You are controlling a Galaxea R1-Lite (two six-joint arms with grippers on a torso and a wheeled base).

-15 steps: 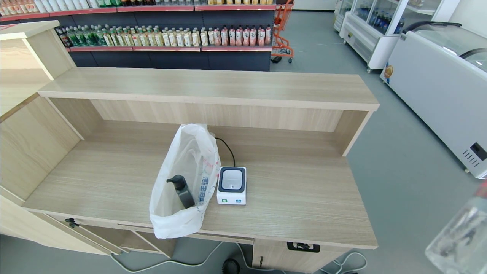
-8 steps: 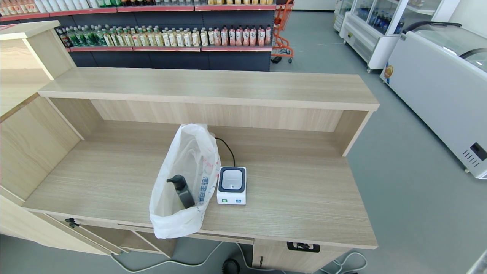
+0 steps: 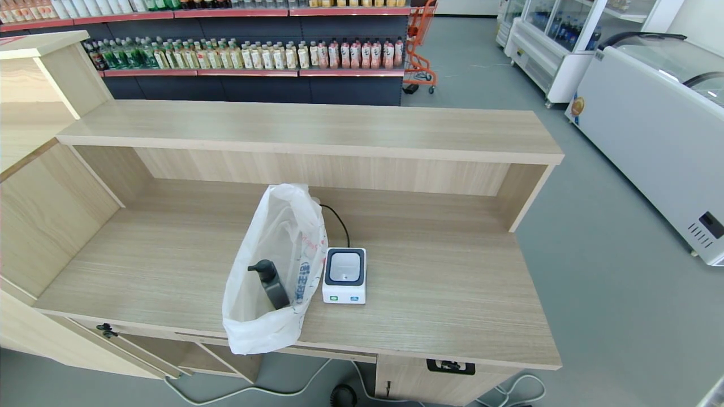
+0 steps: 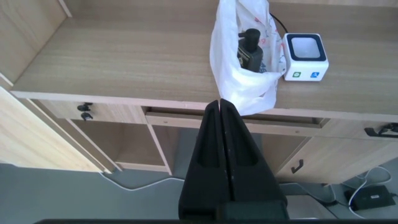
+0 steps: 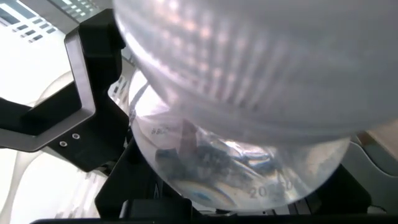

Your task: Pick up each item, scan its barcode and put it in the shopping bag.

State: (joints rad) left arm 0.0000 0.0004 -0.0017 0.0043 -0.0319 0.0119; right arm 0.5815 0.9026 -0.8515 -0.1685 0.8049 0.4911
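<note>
Right wrist view: right claw (image 5: 205, 162) clamped on clear bottle (image 5: 249, 74), probably for scanning. Left claw (image 4: 221, 106) pressed together, empty. Shopping bag (image 3: 291, 226) stands open left of scanner (image 3: 344, 275) on tabletop (image 3: 452, 282), pump bottle (image 3: 271, 284) already inside.

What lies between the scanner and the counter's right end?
Nothing: the head view shows bare wood from the scanner to the right end of the counter.

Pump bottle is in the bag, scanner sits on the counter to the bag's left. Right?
No: the scanner sits to the right of the bag, as the head view shows. The rest holds: the pump bottle is in the bag, and the scanner is on the counter.
</note>
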